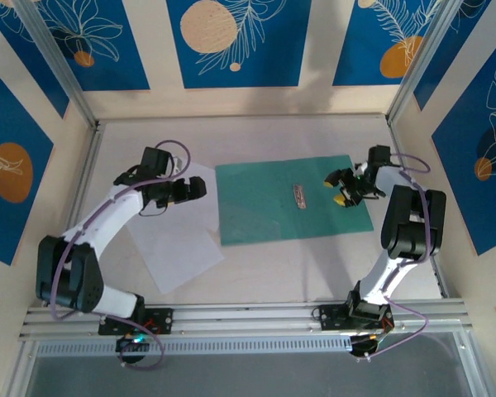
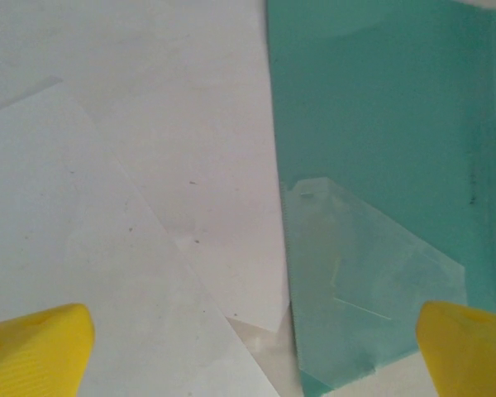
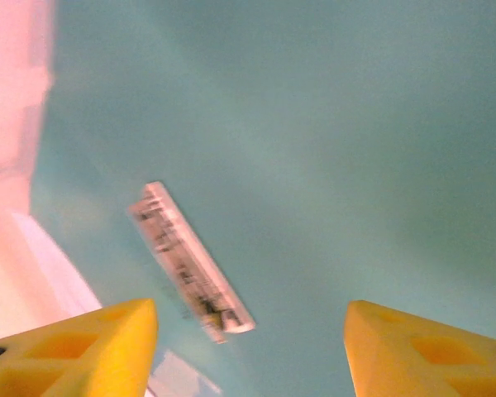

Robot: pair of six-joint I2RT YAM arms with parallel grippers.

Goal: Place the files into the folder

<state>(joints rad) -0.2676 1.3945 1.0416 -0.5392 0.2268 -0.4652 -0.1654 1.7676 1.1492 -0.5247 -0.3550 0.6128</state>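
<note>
Lying opened flat at the middle of the table (image 1: pixel 314 265), the thin teal-green card folder (image 1: pixel 264 207) showed a small pinkish-white strip with dark markings near its centre, while two overlapping plain white paper sheets (image 1: pixel 178 244) lay just beside its left edge. The left gripper (image 1: pixel 200 188) hung over the sheets, yellow fingers (image 2: pixel 33 347) spread wide and empty. The right gripper (image 1: pixel 337 188) hung over the folder's right half, fingers partly apart, gripping nothing.
</note>
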